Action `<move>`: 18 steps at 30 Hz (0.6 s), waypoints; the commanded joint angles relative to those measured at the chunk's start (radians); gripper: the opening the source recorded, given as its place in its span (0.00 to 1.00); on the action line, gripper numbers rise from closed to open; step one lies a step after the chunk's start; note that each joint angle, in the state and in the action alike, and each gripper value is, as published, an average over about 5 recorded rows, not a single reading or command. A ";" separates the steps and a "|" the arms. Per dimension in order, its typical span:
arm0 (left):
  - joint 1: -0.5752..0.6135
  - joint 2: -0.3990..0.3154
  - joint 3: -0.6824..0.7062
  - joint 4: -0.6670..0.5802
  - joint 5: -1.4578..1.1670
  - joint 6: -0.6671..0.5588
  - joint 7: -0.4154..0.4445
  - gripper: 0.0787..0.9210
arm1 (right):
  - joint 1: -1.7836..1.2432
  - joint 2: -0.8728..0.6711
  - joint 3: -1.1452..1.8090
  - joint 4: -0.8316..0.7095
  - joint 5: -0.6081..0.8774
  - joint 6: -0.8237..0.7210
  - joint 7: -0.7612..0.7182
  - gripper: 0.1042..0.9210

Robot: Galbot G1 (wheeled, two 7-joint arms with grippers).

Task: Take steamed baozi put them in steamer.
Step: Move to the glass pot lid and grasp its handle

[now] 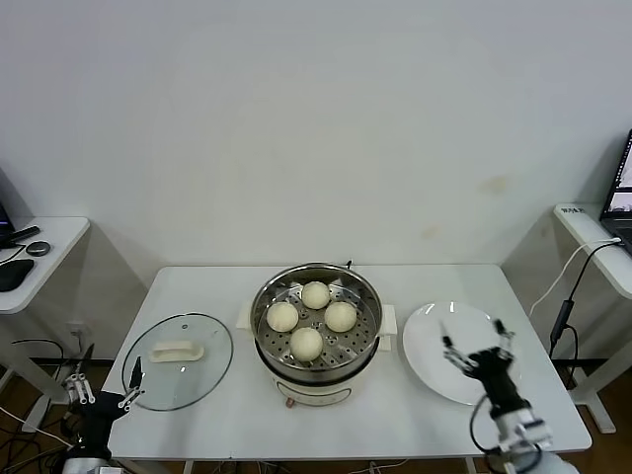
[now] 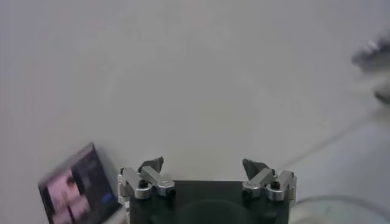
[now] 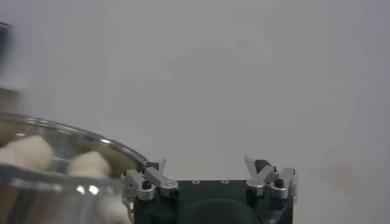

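Observation:
Several cream-white baozi lie on the perforated tray inside the steel steamer (image 1: 367,292) at the table's middle; one is at the back (image 1: 315,294), one at the left (image 1: 281,316), one at the right (image 1: 340,316), one at the front (image 1: 306,343). My right gripper (image 1: 477,346) is open and empty over the white plate (image 1: 434,354), to the right of the steamer. In the right wrist view the gripper (image 3: 209,165) is open, with the steamer rim (image 3: 91,143) and two baozi (image 3: 88,163) beside it. My left gripper (image 1: 104,385) is open and empty, raised above the table's front left corner; it also shows in the left wrist view (image 2: 203,165).
A round glass lid (image 1: 202,367) with a white handle (image 1: 177,350) lies flat on the table left of the steamer. White side desks stand at the far left (image 1: 54,242) and far right (image 1: 592,232), with cables hanging at the right.

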 commanded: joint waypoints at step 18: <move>-0.464 0.183 0.199 0.530 0.732 -0.068 0.028 0.88 | -0.146 0.180 0.160 0.007 0.042 0.019 0.007 0.88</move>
